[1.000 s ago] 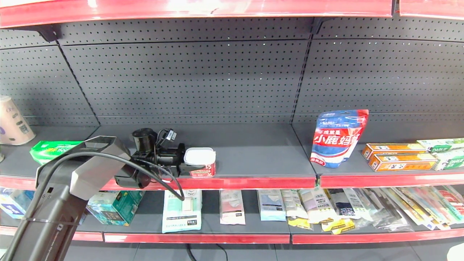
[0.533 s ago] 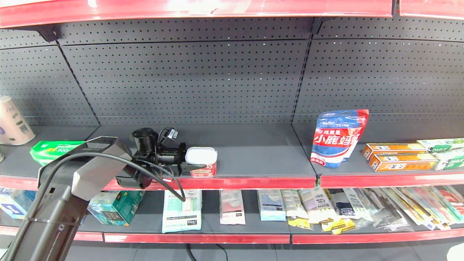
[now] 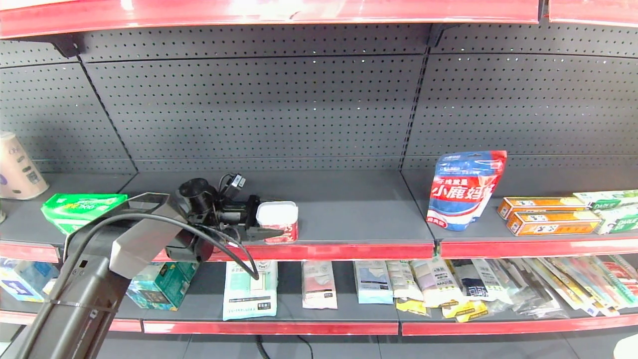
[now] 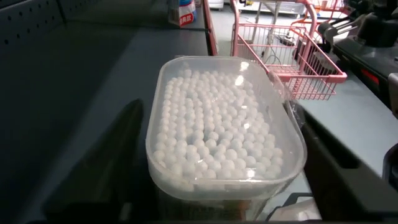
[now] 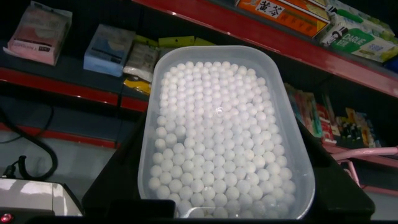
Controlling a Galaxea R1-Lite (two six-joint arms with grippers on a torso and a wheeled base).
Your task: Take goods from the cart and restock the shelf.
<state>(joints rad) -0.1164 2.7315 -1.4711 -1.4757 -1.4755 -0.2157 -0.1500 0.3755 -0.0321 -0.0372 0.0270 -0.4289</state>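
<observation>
A clear-lidded box of white cotton swabs with a red label (image 3: 277, 217) sits at the front edge of the grey middle shelf (image 3: 349, 209). My left gripper (image 3: 271, 227) is open around it from the left side. The left wrist view looks down on the same box (image 4: 224, 124), with the pink cart (image 4: 292, 50) behind it. My right gripper is shut on a second, like box of white swabs (image 5: 224, 130), its dark fingers (image 5: 115, 180) on either side, held low in front of the lower shelves.
On the middle shelf stand a blue and red pouch (image 3: 466, 189), orange toothpaste boxes (image 3: 548, 214) to the right, and a green pack (image 3: 79, 207) and a paper roll (image 3: 15, 167) to the left. Packets (image 3: 319, 284) line the lower shelf.
My left arm has shifted a little to the right and further onto the shelf, and the box by it has moved slightly to the right.
</observation>
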